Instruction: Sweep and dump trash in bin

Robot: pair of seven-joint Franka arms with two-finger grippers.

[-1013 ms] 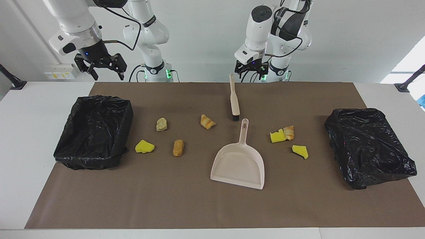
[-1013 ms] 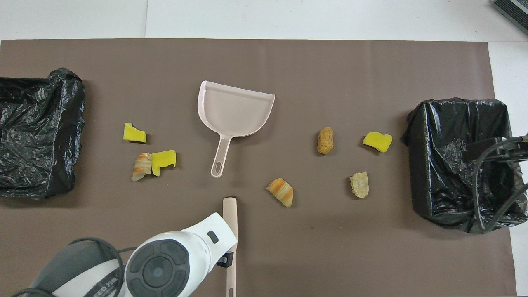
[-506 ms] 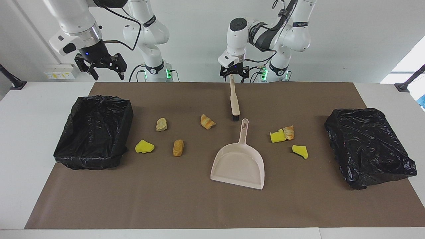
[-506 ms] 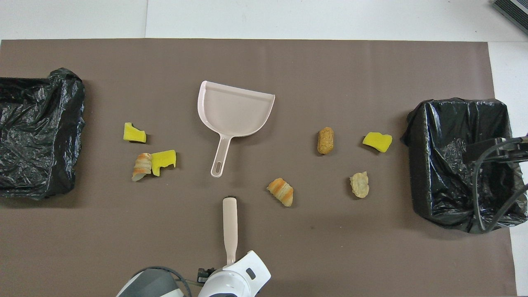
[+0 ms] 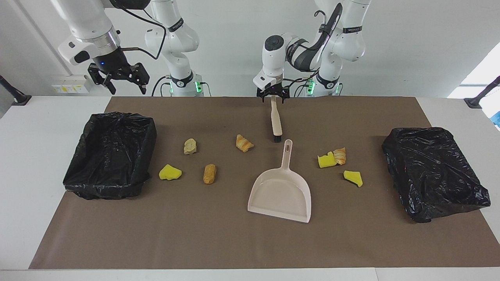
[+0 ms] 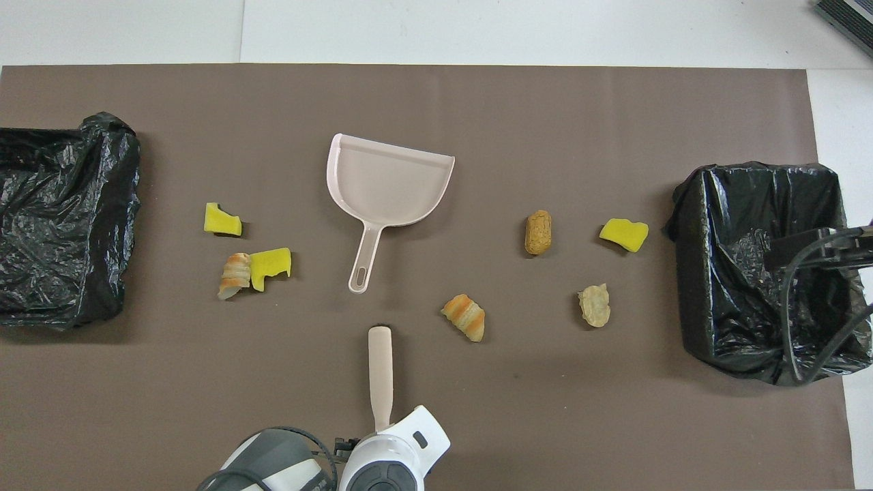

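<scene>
A beige brush (image 5: 275, 119) lies on the brown mat, bristles toward the dustpan (image 5: 281, 193), whose handle points at the robots. My left gripper (image 5: 273, 97) is low at the brush handle's end, open, with a finger on either side of it; in the overhead view its wrist (image 6: 392, 460) hides that end. Several bits of trash lie around: yellow sponge chunks (image 5: 170, 172) (image 5: 353, 178), a bread roll (image 5: 209, 173), croissant pieces (image 5: 244, 143). My right gripper (image 5: 119, 80) waits open in the air, near the bin (image 5: 105, 187) at the right arm's end.
A second black-lined bin (image 5: 445, 203) stands at the left arm's end of the mat. A yellow sponge (image 5: 326, 160) and a croissant piece (image 5: 340, 155) touch each other beside the dustpan handle. A pale dumpling-like piece (image 5: 190, 146) lies near the right arm's bin.
My left gripper swung sideways over the brush handle's end and came down around it. The right arm, brush, dustpan and trash have not moved.
</scene>
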